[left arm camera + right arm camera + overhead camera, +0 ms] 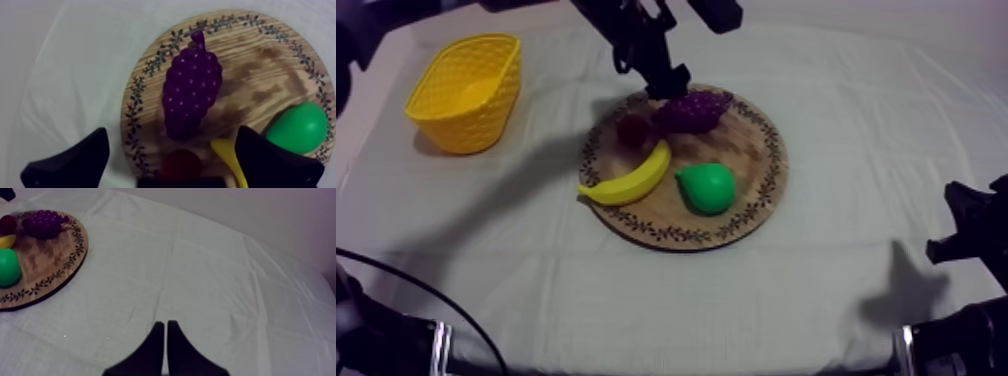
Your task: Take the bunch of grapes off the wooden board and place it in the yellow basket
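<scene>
Top view: left gripper, fingers spread, hovers over the bunch of grapes, not yet lifted from the wooden board at centre. The yellow basket waits upper left; right gripper closed.

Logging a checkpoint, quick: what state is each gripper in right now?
Left gripper: open, poised at the bunch of grapes, holding nothing.
Right gripper: closed, empty, over the cloth.

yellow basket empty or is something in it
Empty: the yellow basket shows a bare inside; the bunch of grapes lies on the wooden board.
</scene>
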Controlling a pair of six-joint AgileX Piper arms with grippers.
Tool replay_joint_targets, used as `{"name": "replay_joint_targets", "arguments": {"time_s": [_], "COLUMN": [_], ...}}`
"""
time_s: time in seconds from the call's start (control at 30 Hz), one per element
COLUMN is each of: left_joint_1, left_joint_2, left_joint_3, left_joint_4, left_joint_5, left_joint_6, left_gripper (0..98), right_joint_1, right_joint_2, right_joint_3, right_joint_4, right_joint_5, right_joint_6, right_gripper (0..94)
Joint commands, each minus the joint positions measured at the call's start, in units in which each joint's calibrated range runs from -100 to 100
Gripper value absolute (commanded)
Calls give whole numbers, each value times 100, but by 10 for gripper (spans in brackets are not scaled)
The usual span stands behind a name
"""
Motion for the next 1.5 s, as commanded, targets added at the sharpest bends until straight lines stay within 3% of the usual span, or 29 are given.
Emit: {"name": "replay_joint_targets", "arguments": {"time_s": [0.0,0.47,0.8,1.07,1.47], "left_joint_1": [22,84,-21,-128,-82], "left_joint_2": [285,1542,1968,2152,2403], "left_joint_3": [-222,-1627,-1968,-1966,-2078], "left_joint_4": [10,55,246,530,586], "left_joint_5": [-2,485,619,569,657], "left_joint_6": [-40,-303,-375,-548,-512], "left_gripper": [957,944,936,929,893], "right_joint_1": [1,1,1,1,1], "right_joint_2": [-1,-1,-1,-1,-1], "right_joint_3": [4,4,4,4,4], "right_joint_4": [0,0,0,0,0], "right_joint_5": [3,3,3,3,3], "right_joint_6": [1,1,1,1,1], "right_gripper": [2,2,2,2,2]}}
